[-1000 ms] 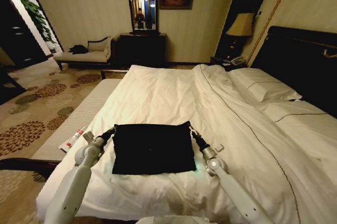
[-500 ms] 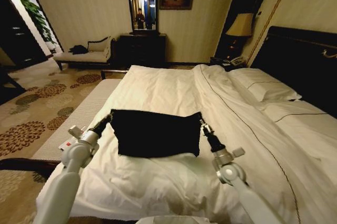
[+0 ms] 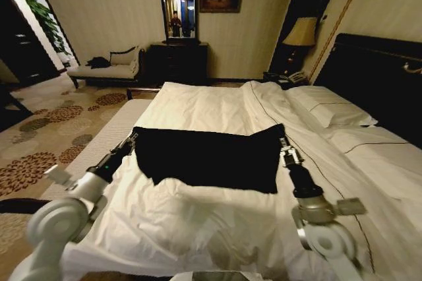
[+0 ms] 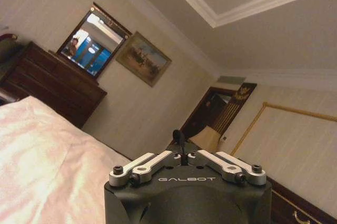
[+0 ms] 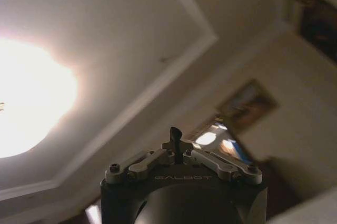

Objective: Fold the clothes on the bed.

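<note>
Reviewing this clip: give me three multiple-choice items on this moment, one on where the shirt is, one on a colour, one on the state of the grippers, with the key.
1. Where is the black T-shirt?
A. on the chaise longue
B. stretched over the bed between the two grippers
C. on the carpet

2. What colour is the bed's duvet?
A. white
B. red
C. dark blue

3. How do the grippers stand?
A. both open, away from the shirt
B. one alone holds it
C. left gripper and right gripper each shut on a top corner

Key: 1 B, the shirt spans the duvet from one gripper to the other; 2 A, the cover is plainly white around the dark cloth; 3 C, each corner of the shirt ends at a gripper's tip.
</note>
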